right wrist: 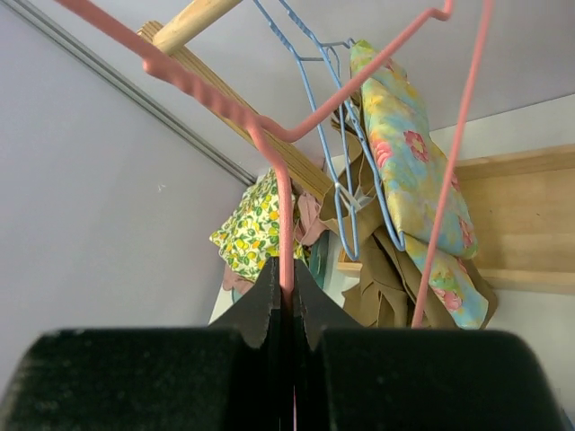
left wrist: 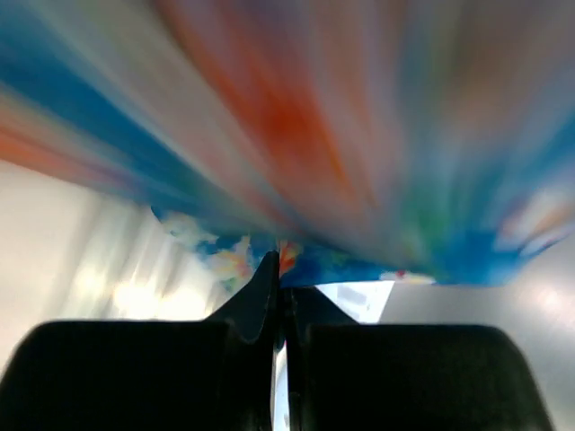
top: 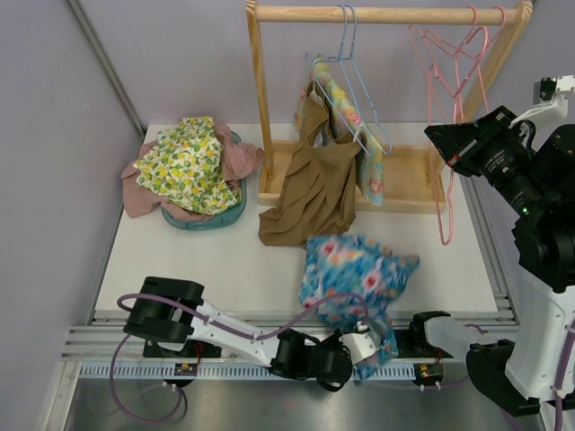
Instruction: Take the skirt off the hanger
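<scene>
Left claw [left wrist: 278, 269] pinches skirt [top: 359, 269] — right claw [right wrist: 286, 274] pinches pink hanger [right wrist: 285, 206].

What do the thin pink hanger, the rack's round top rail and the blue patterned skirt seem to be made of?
The thin pink hanger looks like coated metal wire: slender, smooth, sharply bent. The round top rail looks like unpainted wood: pale tan, matte. The blue patterned skirt is soft printed fabric: it crumples and folds. Its fibre is unclear.
</scene>
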Robot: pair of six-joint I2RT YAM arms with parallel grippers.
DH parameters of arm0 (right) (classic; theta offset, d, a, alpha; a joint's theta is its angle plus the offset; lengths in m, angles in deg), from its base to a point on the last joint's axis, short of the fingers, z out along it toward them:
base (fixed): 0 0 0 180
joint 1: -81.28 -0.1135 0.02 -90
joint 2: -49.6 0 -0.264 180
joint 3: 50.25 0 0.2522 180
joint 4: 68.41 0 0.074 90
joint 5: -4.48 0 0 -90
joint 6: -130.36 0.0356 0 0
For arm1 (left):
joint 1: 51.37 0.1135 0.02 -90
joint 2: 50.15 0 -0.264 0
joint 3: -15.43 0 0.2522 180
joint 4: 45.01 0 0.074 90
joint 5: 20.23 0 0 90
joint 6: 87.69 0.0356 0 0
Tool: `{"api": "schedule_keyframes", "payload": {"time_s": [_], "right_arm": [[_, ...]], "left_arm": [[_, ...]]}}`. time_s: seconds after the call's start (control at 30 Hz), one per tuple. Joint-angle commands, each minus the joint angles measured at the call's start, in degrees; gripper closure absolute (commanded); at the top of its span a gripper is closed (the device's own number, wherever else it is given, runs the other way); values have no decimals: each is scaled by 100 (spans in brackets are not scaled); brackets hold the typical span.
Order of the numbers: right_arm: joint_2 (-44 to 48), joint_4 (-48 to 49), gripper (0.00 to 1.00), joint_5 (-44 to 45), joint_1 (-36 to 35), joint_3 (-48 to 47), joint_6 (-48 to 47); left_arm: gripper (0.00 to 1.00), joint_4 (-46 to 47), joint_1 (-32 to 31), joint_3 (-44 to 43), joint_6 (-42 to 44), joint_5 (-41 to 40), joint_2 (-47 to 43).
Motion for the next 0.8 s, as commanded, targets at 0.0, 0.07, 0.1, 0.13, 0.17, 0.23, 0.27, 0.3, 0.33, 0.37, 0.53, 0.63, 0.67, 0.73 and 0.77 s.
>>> {"api": "schedule_keyframes", "payload": {"time_s": [0.0, 0.07, 0.1, 0.13, 0.17, 0.23, 0.27, 0.3, 0.33, 0.37, 0.53, 0.63, 0.67, 0.73, 0.77], "right_arm": [[115, 670, 100, 163, -16, 215, -7], [71, 836, 100, 181, -16, 461, -16], [36, 907, 100, 172, -25, 549, -34], [-8, 986, 100, 181, -25, 672, -95], [-200, 1083, 100, 198, -16, 691, -147], [-446, 1145, 100, 199, -16, 604, -279], [-709, 1206, 100, 207, -25, 560, -306], [-842, 1259, 100, 216, -16, 507, -332], [-1104, 1329, 100, 242, -16, 358, -411], [-1246, 1373, 100, 312, -16, 270, -429], [-2220, 1628, 100, 401, 63, -493, -447], [-2748, 1856, 100, 304, 256, -854, -228], [-2855, 1901, 100, 182, 309, -943, -158], [-3170, 2015, 100, 102, 406, -1162, -61], [-3259, 2024, 100, 32, 432, -1233, -25]], "left_arm": [[100, -119, -59, -102, -587, -424, -336], [100, -696, -59, -365, -438, -818, -659], [100, -935, -59, -488, -377, -986, -810], [100, -1399, -51, -741, -220, -1170, -959], [100, -1638, 2, -866, -140, -1511, -1282], [100, -2383, 133, -1112, 79, -1777, -1609], [100, -2605, 317, -1322, 150, -1970, -1994], [100, -2790, 432, -1420, 221, -2042, -2189], [100, -3105, 555, -1481, 404, -2094, -2426], [100, -3248, 852, -1604, 502, -2182, -2628], [100, -3960, 2030, -2052, 1282, -2236, -3823], [100, -4066, 2953, -2518, 1923, -2034, -4010], [100, -4075, 3382, -2658, 2092, -1929, -3975], [100, -4084, 3988, -3168, 2531, -1631, -3827], [100, -4084, 4184, -3370, 2629, -1499, -3765]]}}
